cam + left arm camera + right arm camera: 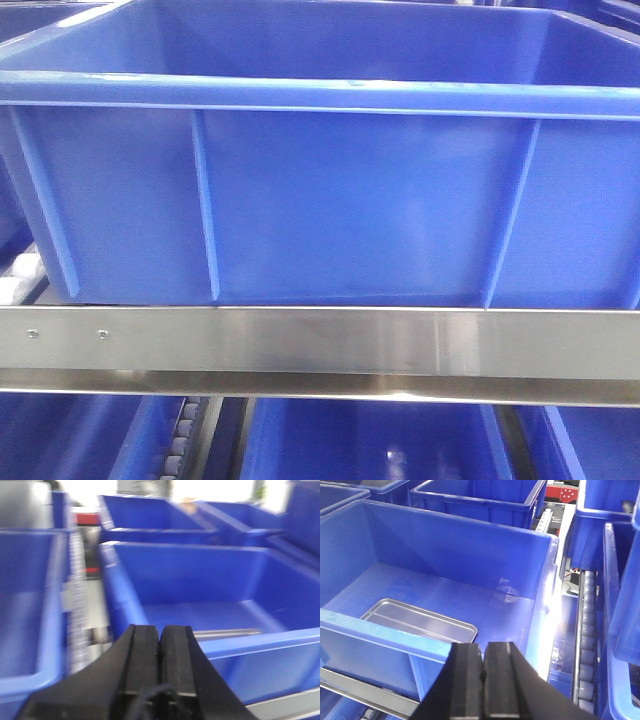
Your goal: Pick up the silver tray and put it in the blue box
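- Silver tray (418, 621) lay flat on the floor of the blue box (470, 555), lower left of the right wrist view; a sliver of it showed in the left wrist view too.
- Your right gripper (483, 666) hung at the near rim, fingers pressed together, holding nothing.
- Your left gripper (160, 645) was likewise closed and empty.
- You judged placement done; withdrawing meant lifting clear of the rim, not dragging across it.

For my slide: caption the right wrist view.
Silver tray lies flat inside the blue box; right gripper shut above its rim.
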`<action>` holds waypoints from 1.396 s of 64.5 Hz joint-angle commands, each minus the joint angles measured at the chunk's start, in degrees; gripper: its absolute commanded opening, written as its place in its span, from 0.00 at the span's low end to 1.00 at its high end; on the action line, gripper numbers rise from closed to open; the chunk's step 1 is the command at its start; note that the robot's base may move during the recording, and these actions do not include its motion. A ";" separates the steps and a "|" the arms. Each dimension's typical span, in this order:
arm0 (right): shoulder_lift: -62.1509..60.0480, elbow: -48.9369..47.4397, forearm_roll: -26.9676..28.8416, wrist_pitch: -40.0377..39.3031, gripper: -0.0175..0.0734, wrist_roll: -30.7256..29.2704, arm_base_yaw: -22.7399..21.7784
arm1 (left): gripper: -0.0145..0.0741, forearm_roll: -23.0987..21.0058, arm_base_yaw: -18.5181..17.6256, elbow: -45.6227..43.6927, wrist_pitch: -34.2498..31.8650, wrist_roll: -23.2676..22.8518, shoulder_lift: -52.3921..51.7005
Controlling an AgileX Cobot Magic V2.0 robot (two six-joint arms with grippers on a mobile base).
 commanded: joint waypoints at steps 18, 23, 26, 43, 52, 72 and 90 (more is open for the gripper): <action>0.65 -1.54 -1.14 -4.63 0.25 -0.60 -0.22 | 0.06 -4.43 16.62 17.53 -14.46 2.11 -8.76; 0.65 -1.54 -1.14 -4.63 0.25 -0.60 -0.22 | 0.06 -4.43 17.30 23.09 -20.97 2.11 -10.28; 0.65 -1.54 -1.14 -4.63 0.25 -0.60 -0.22 | 0.06 -4.48 17.40 26.46 -25.95 2.11 -10.28; 0.71 -1.54 -1.14 -4.60 0.25 -0.60 -0.22 | 0.06 -4.48 17.40 25.96 -22.72 2.11 -10.18; 0.71 -1.54 -1.14 -4.60 0.25 -0.60 -0.22 | 0.06 -4.48 17.40 25.96 -22.72 2.11 -10.18; 0.71 -1.54 -1.14 -4.60 0.25 -0.60 -0.22 | 0.06 -4.48 17.40 25.96 -22.72 2.11 -10.18; 0.71 -1.54 -0.28 -4.31 0.25 -1.03 -2.82 | 0.06 -4.48 17.40 25.96 -22.72 2.11 -10.18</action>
